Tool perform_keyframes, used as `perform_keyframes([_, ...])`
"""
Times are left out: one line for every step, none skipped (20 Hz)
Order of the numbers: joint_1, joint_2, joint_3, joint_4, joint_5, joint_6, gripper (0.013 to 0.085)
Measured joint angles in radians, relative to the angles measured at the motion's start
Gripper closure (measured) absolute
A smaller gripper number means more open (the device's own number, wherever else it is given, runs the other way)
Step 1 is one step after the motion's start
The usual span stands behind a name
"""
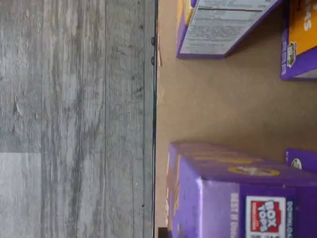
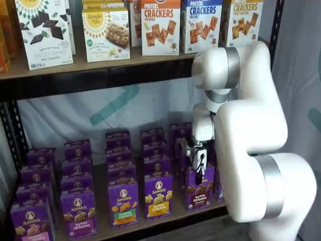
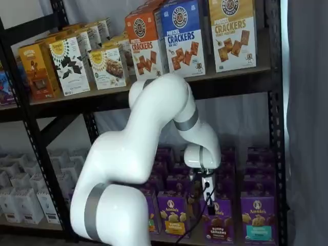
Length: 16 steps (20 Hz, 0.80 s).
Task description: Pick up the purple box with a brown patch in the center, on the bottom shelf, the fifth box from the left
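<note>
The purple box point(image 2: 199, 189) with brown bunny crackers and a brown band stands at the front of the bottom shelf point(image 2: 102, 224), right of a yellow-band carton point(image 2: 158, 195). It also shows in a shelf view point(image 3: 218, 219). My gripper point(image 2: 199, 167) hangs down in front of its face, in both shelf views point(image 3: 207, 196). The black fingers show no plain gap and hold no box. The wrist view shows the tan shelf board point(image 1: 213, 99) and a purple carton top point(image 1: 237, 193); I cannot tell which carton it is.
Rows of purple Annie's cartons fill the bottom shelf, among them a green-band one point(image 2: 123, 202) and a teal-band one point(image 3: 258, 217). The upper board point(image 2: 100, 75) with cracker boxes hangs above the arm. A black rack post point(image 3: 277, 154) stands right. Grey floor point(image 1: 74, 119) lies in front.
</note>
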Motion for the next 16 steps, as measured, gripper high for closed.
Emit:
perform_keyframes([-0.001,0.0,-0.001,-0.006,0.002,0.005,0.045])
perform_keyframes([-0.001,0.0,-0.001,-0.008,0.003,0.006,0.045])
perform_keyframes([-0.001,0.0,-0.001,-0.008,0.002,0.005,0.045])
perform_keyframes([-0.002,0.0,-0.001,-0.006,0.004,0.004,0.045])
perform_keyframes([-0.002,-0.001,-0.001,-0.005,0.004,0.002,0.045])
perform_keyframes([-0.003,-0.002,0.0,-0.002,0.004,-0.001,0.045])
perform_keyframes([-0.004,-0.003,0.001,-0.002,0.005,-0.002,0.049])
perform_keyframes([-0.005,-0.005,0.003,-0.004,0.006,-0.001,0.053])
perform_keyframes([-0.006,-0.007,0.004,-0.006,0.007,0.0,0.053])
perform_keyframes([-0.007,-0.008,0.006,-0.009,0.007,0.002,0.057])
perform_keyframes([-0.007,-0.009,0.007,-0.012,0.008,0.004,0.057])
perform_keyframes([-0.008,-0.011,0.008,-0.017,0.01,0.008,0.061])
perform_keyframes([-0.009,-0.011,0.008,-0.025,0.014,0.014,0.061])
perform_keyframes([-0.01,-0.012,0.009,-0.029,0.016,0.017,0.061])
perform_keyframes([-0.011,-0.014,0.012,-0.029,0.014,0.016,0.061])
perform_keyframes([-0.011,-0.016,0.014,-0.03,0.012,0.016,0.061])
